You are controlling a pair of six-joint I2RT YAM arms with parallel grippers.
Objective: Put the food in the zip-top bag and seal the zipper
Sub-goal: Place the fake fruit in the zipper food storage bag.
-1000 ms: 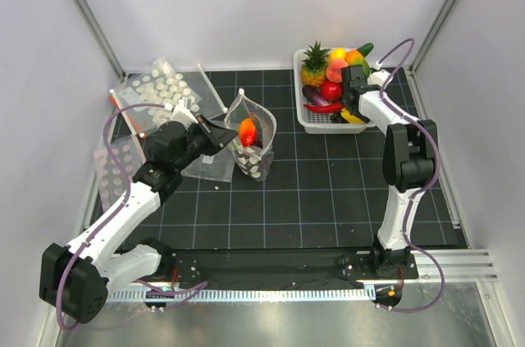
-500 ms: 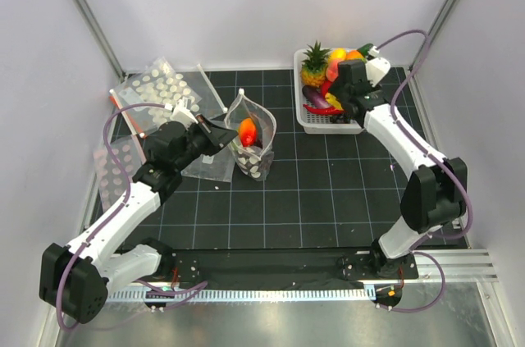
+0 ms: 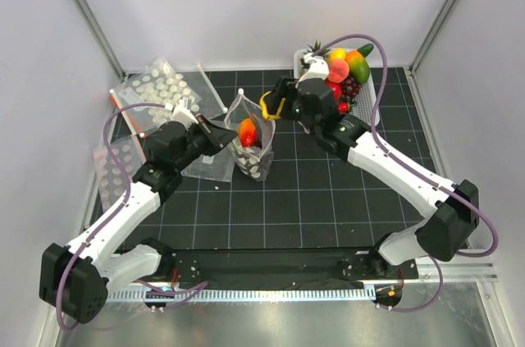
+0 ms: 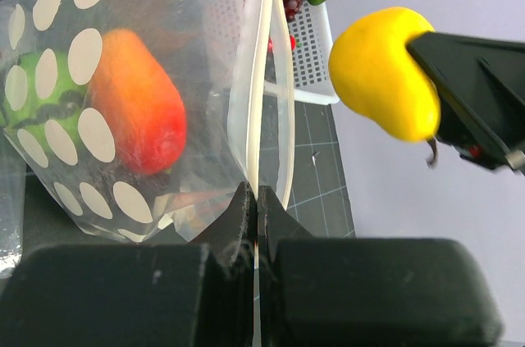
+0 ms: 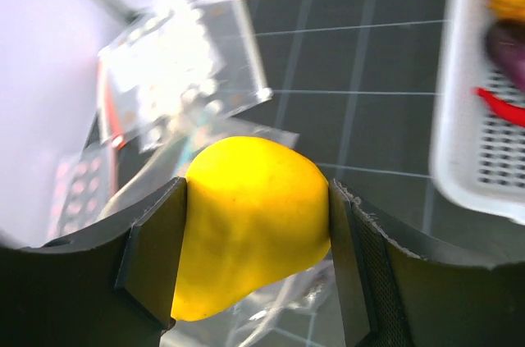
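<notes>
Noting dotted clear sheets (image 3: 157,83) at the table's far-left corner, with more along the left edge. Counting at least two piles, not managing an exact sheet count. Judging them as spares, right beside the work.

Pinching the zipper (image 4: 262,76) of the zip-top bag (image 3: 254,158) with the left pincer (image 4: 256,199), clamping it together on the white strip. Judging the reason: propping the pouch upright left of the table's middle and holding its mouth open for loading. Counting one pouch and one pinch point.

Reading two pieces through the film: one orange-red piece (image 4: 139,101) and one green round one (image 4: 33,93). Not ruling out more behind the dots.

Carrying one yellow piece (image 4: 381,72) in the right pincer (image 5: 254,248), clamping it on both flanks. Hovering it just beside the mouth's right rim, not yet inside. Judging the side-on grip as leaving the underside free for a straight drop.

Finding the remaining food (image 3: 340,72) in one white basket (image 4: 316,56) at the table's far-right corner. Counting about eight showing, among them dark grapes (image 3: 350,87) and a green-orange mango (image 3: 358,66). Not seeing the rest behind the arm.

Judging loading as under way, with sealing not started. Expecting to need centring over the gap between the strips before letting go. Risking a knock on the thin rim, pulling it out of the left pinch.
</notes>
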